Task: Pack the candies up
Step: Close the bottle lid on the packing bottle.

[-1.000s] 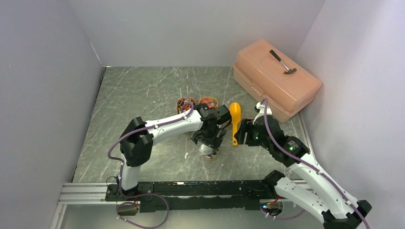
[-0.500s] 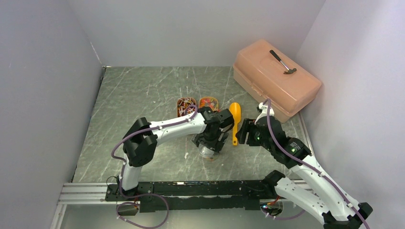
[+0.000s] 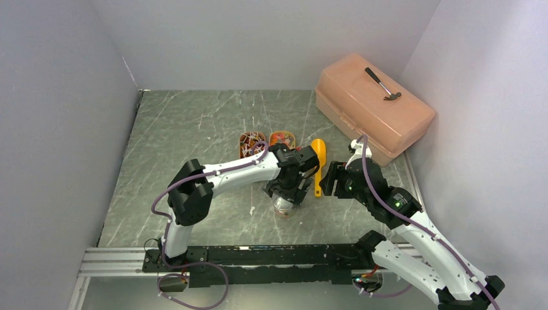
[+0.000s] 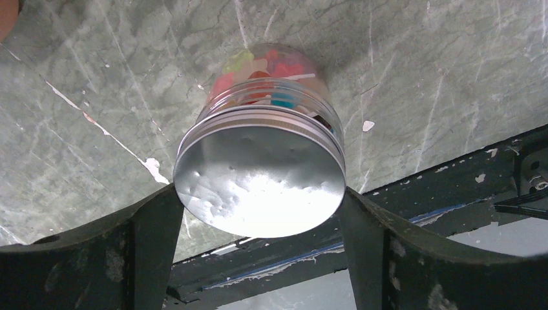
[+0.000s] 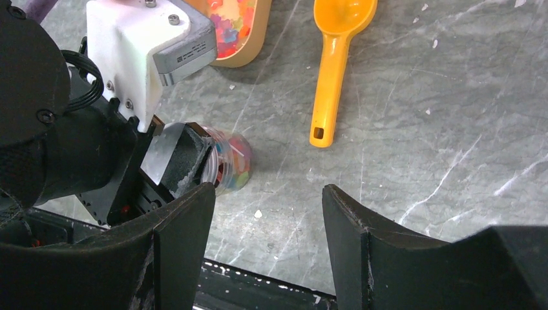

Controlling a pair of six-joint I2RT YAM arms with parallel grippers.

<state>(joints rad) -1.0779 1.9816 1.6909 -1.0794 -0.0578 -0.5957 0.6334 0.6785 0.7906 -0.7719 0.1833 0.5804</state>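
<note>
Left claw (image 4: 258, 194) was closed on a clear jar (image 4: 271, 90). Its 2 dark fingers (image 4: 152, 239) pressed from both sides against the rim of the silver lid (image 4: 258, 171). In the left wrist view the jar filled the centre of the frame, and the candies (image 4: 258, 68) showed through the glass under the lid, in red, orange, yellow and some blue. In the top view the jar was at the centre of the frame, low on the green marbled worktop (image 3: 187, 129). I could not tell if its base touched the worktop.

More candies lay in a small tan tray (image 5: 240, 61) at the top of the right wrist view. In the top view 2 such trays stood side by side just above the left claw.

Right claw (image 5: 266, 190) hung over bare worktop with its fingers apart and nothing between them, to the right of the jar. An orange scoop (image 5: 333, 71) lay flat in the upper middle of that view. A peach toolbox (image 3: 375, 106) with a hammer (image 3: 382, 84) on it stood in the upper right of the top view.
</note>
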